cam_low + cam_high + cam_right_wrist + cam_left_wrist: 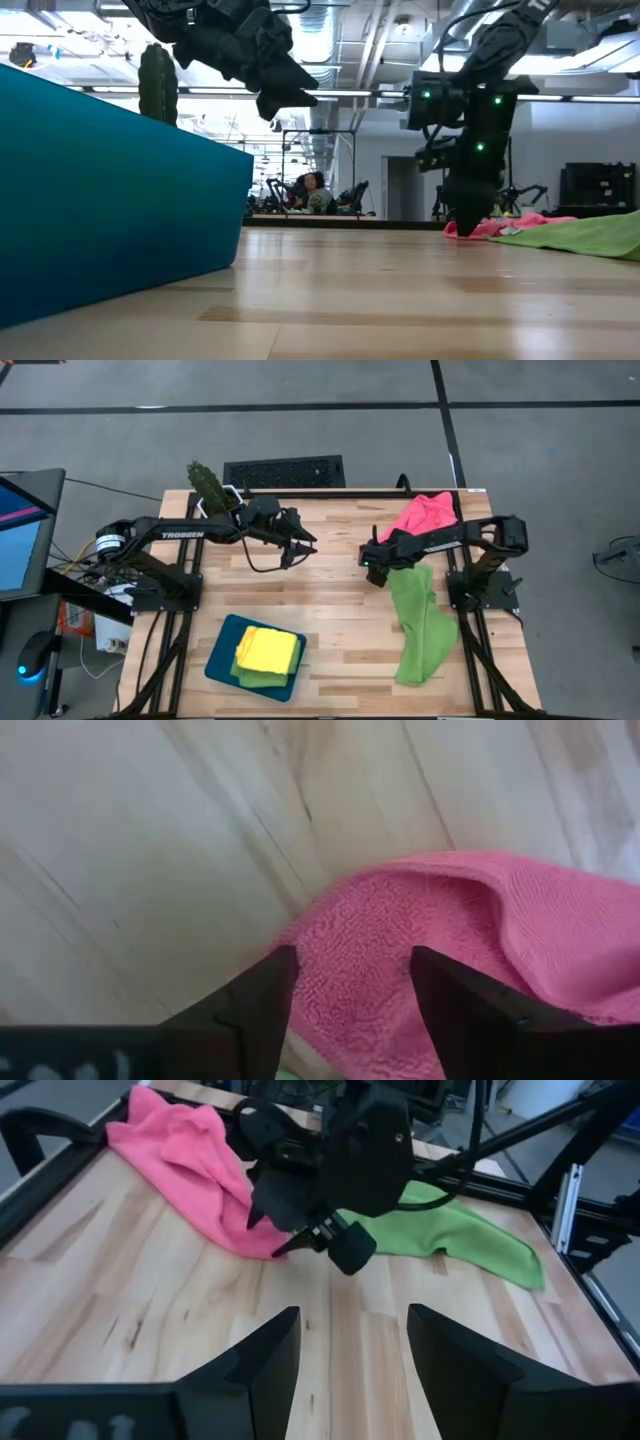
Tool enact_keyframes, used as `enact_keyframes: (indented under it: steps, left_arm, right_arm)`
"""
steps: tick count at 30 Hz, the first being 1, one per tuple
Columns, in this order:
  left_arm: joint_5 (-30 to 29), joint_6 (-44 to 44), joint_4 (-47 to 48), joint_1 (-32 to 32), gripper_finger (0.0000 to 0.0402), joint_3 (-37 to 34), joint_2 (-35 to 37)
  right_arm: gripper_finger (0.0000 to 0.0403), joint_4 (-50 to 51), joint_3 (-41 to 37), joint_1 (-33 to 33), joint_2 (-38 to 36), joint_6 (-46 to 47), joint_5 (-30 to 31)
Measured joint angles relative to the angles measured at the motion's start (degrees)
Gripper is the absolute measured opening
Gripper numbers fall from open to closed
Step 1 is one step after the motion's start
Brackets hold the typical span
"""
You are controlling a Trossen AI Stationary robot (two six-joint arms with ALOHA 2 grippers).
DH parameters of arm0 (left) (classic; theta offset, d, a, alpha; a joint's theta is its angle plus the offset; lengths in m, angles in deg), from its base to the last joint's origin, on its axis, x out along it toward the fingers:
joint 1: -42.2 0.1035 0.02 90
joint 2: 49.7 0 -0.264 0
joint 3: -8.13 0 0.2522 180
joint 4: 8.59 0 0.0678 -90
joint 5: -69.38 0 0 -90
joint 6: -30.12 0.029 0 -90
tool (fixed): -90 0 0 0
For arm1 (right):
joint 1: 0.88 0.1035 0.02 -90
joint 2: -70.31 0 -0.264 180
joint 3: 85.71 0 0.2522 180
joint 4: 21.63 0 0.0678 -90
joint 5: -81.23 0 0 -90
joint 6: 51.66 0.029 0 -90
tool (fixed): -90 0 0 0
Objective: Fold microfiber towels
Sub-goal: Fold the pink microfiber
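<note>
Pink towel point(420, 970) lay crumpled at the table's far right, touching the green towel point(420, 622); our right gripper point(345, 985) hung low over its edge, jaws apart, empty. Our left gripper point(345, 1350) hovered open mid-table. We judged a fresh pick was starting: next we needed to pinch a corner and drag it flat.

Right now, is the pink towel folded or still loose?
Loose: the pink towel lies crumpled and uneven at the table's far right, under the right gripper, whose fingers stand open.
</note>
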Motion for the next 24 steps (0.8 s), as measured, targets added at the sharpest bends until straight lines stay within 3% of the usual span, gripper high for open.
enact_keyframes:
  steps: [3, 8, 10, 16, 19, 22, 24]
  left_arm:
    - [0.0, -0.44, 0.45, -0.03, 0.0179, 0.0, 0.04]
    - [0.12, -0.57, 2.47, -0.51, 0.0179, -0.01, 0.04]
    - [1.31, 0.32, 2.53, -1.02, 0.0179, -0.01, 0.04]
    - [1.93, 4.39, 1.25, -3.14, 0.0179, -0.01, 0.08]
    - [0.63, 4.35, -2.22, -3.9, 0.0179, -0.03, -0.34]
    - [-0.38, 2.83, -7.14, -4.03, 0.0179, -0.05, -1.55]
    - [-0.05, 0.77, -11.76, -3.93, 0.0179, 0.1, -3.4]
  right_arm:
    - [0.02, 0.66, 0.82, 0.22, 0.6, 0.29, -0.03]
    - [0.005, 1.02, 2.94, 0.7, -2.46, -0.32, -2.76]
    - [0.0017, 0.44, 3.86, 0.7, -5.06, -0.91, -3.76]
    - [0.0009, 0.67, 5.88, 3.42, -12.96, -0.43, -5.05]
    - [0.001, 3.62, 5.9, 5.39, -17.02, 0.09, -2.68]
    - [0.0046, 12.01, 5.88, 3.57, -19.83, 7.13, 5.01]
    - [0.0083, 16.93, 5.88, 0.19, -21.18, 10.92, 5.9]
